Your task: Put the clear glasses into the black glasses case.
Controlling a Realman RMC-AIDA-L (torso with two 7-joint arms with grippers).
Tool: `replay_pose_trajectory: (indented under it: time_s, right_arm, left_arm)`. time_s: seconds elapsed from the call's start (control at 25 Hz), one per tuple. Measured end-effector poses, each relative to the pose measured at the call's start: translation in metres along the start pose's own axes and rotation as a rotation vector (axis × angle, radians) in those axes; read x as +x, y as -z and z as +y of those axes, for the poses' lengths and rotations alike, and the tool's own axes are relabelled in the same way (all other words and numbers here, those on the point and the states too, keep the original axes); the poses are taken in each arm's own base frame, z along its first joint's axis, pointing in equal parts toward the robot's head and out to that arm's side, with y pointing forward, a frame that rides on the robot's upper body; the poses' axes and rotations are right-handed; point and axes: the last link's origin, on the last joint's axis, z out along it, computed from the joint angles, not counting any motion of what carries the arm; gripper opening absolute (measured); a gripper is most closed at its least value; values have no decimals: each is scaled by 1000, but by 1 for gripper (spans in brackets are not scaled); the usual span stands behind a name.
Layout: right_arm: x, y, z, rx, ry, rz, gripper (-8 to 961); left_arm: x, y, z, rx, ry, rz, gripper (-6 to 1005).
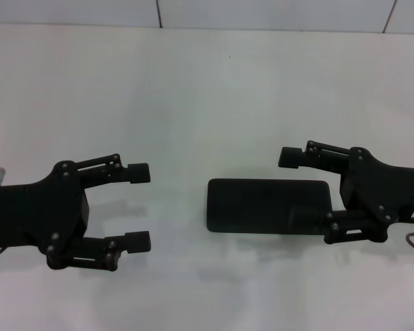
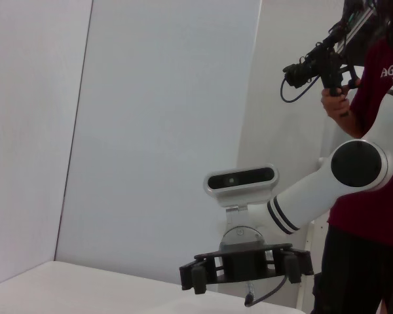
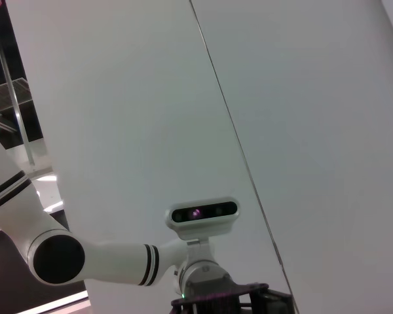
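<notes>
The black glasses case lies flat on the white table, right of centre in the head view, and its lid looks shut. The clear glasses do not show in any view. My right gripper is at the case's right end with its fingers spread open. One fingertip is just beyond the case's far edge, and the other finger overlaps the case's near right corner. My left gripper hangs open to the left of the case with nothing between its fingers. The left wrist view shows the right gripper from across the table.
The white table runs back to a tiled wall. In the left wrist view a person in a dark red shirt stands behind the right arm, holding a camera. The right wrist view shows the left arm and a wall.
</notes>
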Motion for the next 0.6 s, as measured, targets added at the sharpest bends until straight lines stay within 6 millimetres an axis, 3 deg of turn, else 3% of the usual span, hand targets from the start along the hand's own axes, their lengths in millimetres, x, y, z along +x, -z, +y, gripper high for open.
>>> replay_pose_trajectory:
  time_s: [0.6]
  right_arm:
    - [4,1,2,4,-10,0,885]
  left_arm:
    - [-6,-3,0,7,0,7,876]
